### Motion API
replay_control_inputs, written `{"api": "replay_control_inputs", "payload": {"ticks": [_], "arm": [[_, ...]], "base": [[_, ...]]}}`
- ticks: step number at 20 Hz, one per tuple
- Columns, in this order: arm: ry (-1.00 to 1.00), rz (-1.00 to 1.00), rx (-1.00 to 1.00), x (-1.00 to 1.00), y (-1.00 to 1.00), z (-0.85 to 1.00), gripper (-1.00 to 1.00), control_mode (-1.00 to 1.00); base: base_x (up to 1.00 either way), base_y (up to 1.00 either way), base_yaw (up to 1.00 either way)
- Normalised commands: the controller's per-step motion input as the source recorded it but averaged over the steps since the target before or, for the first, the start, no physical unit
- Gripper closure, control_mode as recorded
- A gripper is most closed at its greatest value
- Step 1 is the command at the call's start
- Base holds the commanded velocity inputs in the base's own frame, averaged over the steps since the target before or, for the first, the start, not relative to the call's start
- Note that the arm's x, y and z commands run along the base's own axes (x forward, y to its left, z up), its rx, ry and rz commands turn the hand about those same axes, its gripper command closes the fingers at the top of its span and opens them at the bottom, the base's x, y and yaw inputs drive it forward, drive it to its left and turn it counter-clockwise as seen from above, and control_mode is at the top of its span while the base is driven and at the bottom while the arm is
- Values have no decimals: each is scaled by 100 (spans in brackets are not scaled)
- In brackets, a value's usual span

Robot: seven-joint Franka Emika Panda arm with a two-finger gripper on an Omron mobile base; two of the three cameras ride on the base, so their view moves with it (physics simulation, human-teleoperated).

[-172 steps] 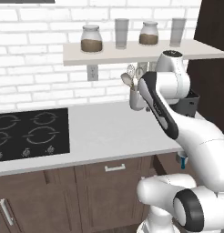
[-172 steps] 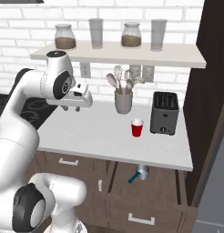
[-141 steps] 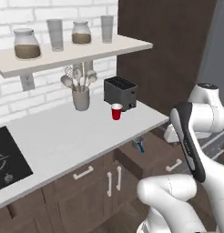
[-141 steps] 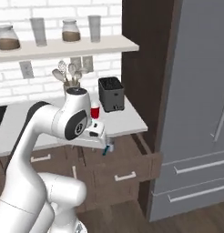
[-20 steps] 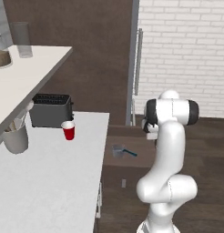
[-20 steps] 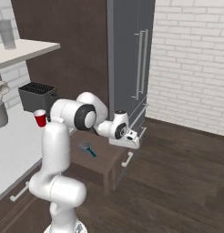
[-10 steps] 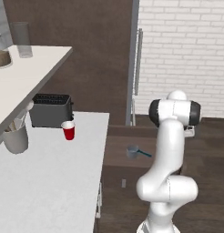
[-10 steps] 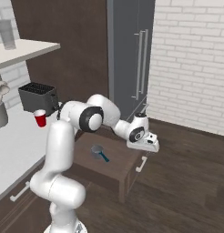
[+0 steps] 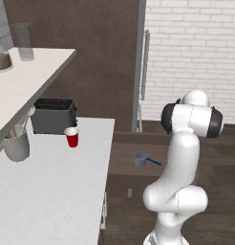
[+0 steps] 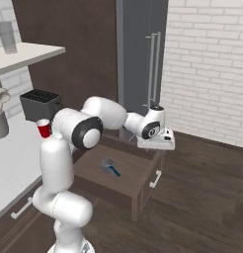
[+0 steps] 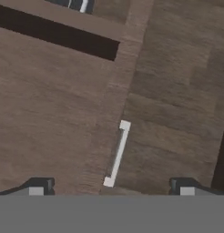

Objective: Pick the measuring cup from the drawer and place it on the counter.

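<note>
Grey metal measuring cup (image 9: 140, 159) with teal handle sits inside the dark brown wooden drawer (image 9: 124, 165), beside the pale counter (image 9: 52, 186).

Right base view: gripper (image 10: 157, 143) hangs over the drawer's front edge, beyond the cup; retract first.

Hand view: jaws fully spread, empty, above the drawer's white bar handle (image 11: 117, 154).

You face a kitchen corner with a white brick wall (image 9: 196, 57) at the back and a dark wood plank floor (image 10: 202, 197) below. A tall grey refrigerator (image 10: 141, 54) with long vertical handles stands beside dark brown panelling (image 9: 90, 72). To your left, a pale wall shelf (image 9: 28, 72) carries a clear glass (image 9: 23, 42) at its end. Below the shelf, near the worktop's far edge, you see a black toaster (image 9: 53, 116), a red cup (image 9: 71, 137) just before it, and a grey utensil holder (image 9: 15, 143) further left. Light is even, without strong shadows.
</note>
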Motion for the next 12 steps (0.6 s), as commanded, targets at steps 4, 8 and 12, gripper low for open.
{"api": "replay_control_inputs", "payload": {"ticks": [4,8,12], "arm": [[3,38,-1,-40,100,74,-100,-100],[0,57,0,-22,100,5,-100,-100],[0,65,0,-11,100,-12,-100,-100]], "base": [[0,0,0],[0,0,0],[0,0,0]]}}
